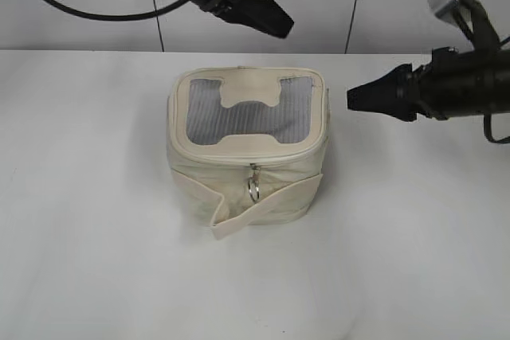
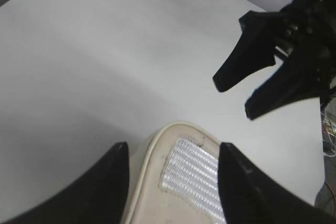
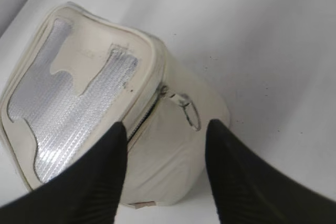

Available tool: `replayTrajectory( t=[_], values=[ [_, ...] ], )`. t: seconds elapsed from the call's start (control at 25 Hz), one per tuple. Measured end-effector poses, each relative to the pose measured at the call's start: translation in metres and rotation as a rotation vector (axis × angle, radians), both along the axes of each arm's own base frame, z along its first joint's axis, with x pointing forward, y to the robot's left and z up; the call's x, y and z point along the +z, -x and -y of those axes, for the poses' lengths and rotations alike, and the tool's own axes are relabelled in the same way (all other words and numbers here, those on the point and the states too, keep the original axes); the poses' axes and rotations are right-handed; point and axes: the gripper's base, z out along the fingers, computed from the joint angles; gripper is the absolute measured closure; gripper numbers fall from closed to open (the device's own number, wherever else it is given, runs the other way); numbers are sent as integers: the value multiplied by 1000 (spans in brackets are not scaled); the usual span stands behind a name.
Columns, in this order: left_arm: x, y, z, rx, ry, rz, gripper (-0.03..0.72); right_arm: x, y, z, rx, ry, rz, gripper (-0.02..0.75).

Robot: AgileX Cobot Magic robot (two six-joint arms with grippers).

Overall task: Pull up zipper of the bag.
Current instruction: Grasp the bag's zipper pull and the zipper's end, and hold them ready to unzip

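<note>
The cream bag (image 1: 239,181) stands upright mid-table, its grey mesh top panel (image 1: 239,117) facing up. The zipper (image 1: 249,158) runs round the top panel edge, and a silver ring pull (image 1: 253,189) hangs down the front face. My left gripper (image 1: 275,21) hovers open above the bag's far edge; in the left wrist view its jaws (image 2: 172,150) straddle a top corner of the bag (image 2: 157,182). My right gripper (image 1: 352,99) is open and empty, just right of the bag. The right wrist view shows the ring pull (image 3: 190,112) ahead of the jaws (image 3: 165,128), beside a dark gap in the zipper (image 3: 143,119).
The bag's wide strap band (image 1: 263,206) sticks out loose at the lower front. The white table (image 1: 96,220) stretches around the bag, with a tiled wall (image 1: 80,29) behind it. The right gripper (image 2: 252,85) also shows in the left wrist view.
</note>
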Motion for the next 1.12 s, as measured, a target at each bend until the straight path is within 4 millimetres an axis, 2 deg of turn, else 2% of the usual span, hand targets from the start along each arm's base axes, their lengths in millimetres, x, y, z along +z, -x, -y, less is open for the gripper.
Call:
replayTrajectory(
  t=[0.12,0.24,0.56,0.68,0.76,0.88,0.96,1.12],
  values=[
    [-13,-6,18,-52,-28,-7,261,-14,10,0,22,20,49,262],
    [-27,-5,29,-83,-103,4,260,-15,9,1,28,33,91,248],
    [-48,-12,34,-55,-170,39,263,-14,8,1,36,42,114,243],
    [-55,-13,34,-56,-183,29,286,-14,8,1,41,47,121,245],
    [-56,-13,36,-55,-189,29,365,-14,8,1,44,50,124,246],
    [-56,-13,37,-59,-200,41,589,-18,8,1,50,57,121,250],
    [-56,-13,37,-60,-204,41,634,-25,6,1,56,62,105,251],
    [-56,-13,37,-58,-205,39,642,-45,3,0,70,77,78,251]
  ],
)
